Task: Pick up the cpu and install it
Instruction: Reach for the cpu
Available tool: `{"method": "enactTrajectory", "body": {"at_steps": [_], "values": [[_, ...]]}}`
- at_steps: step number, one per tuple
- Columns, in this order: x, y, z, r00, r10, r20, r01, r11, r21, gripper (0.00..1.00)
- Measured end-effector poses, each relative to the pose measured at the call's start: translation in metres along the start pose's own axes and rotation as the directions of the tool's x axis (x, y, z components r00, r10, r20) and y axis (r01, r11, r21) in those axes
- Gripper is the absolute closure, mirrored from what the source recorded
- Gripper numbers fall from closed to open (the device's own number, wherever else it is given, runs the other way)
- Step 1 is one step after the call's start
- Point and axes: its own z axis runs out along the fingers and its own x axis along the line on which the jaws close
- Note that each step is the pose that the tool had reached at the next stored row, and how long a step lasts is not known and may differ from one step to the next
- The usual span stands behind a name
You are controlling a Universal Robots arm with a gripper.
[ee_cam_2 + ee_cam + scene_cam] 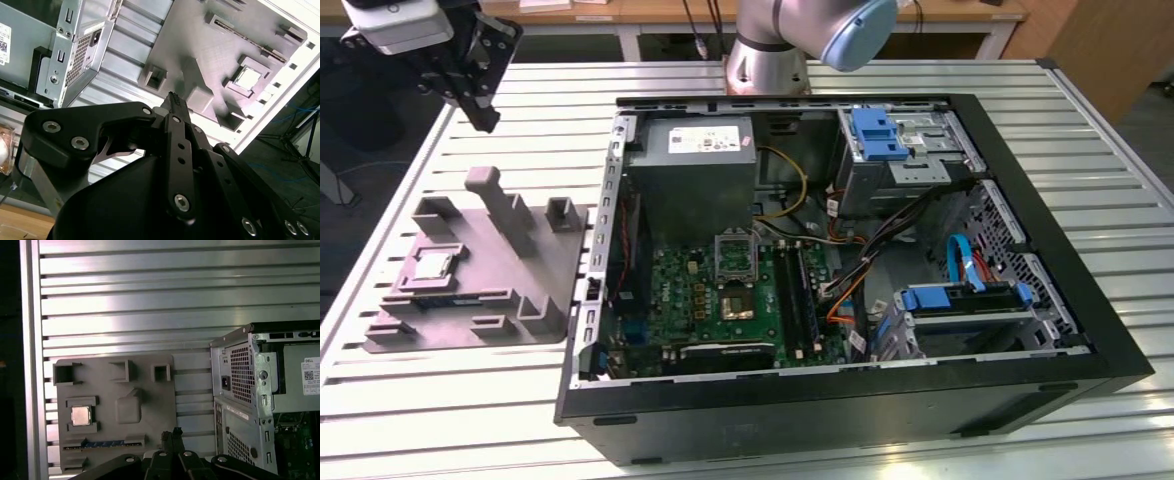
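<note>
Tool [483,118] hangs empty, jaws pressed together, well apart from the cpu [430,264] — seated in the grey fixture [534,262].

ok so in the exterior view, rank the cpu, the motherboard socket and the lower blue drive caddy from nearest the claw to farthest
1. cpu, in the fixture on the exterior view's left, the claw's side.
2. socket, on the motherboard, mid-case.
3. lower blue drive caddy, exterior view's right.

Exterior view looks down steeply; both wrist views share the grey fixture [155,405] [200,40].
</note>
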Motion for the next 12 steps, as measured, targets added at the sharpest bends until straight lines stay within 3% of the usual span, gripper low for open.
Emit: {"method": "enactTrajectory", "body": {"at_steps": [12], "values": [[0.0156, -0.0012, -0.0002, 1.0, 0.0, 0.0, 0.0, 1.0, 0.0, 0.89]]}}
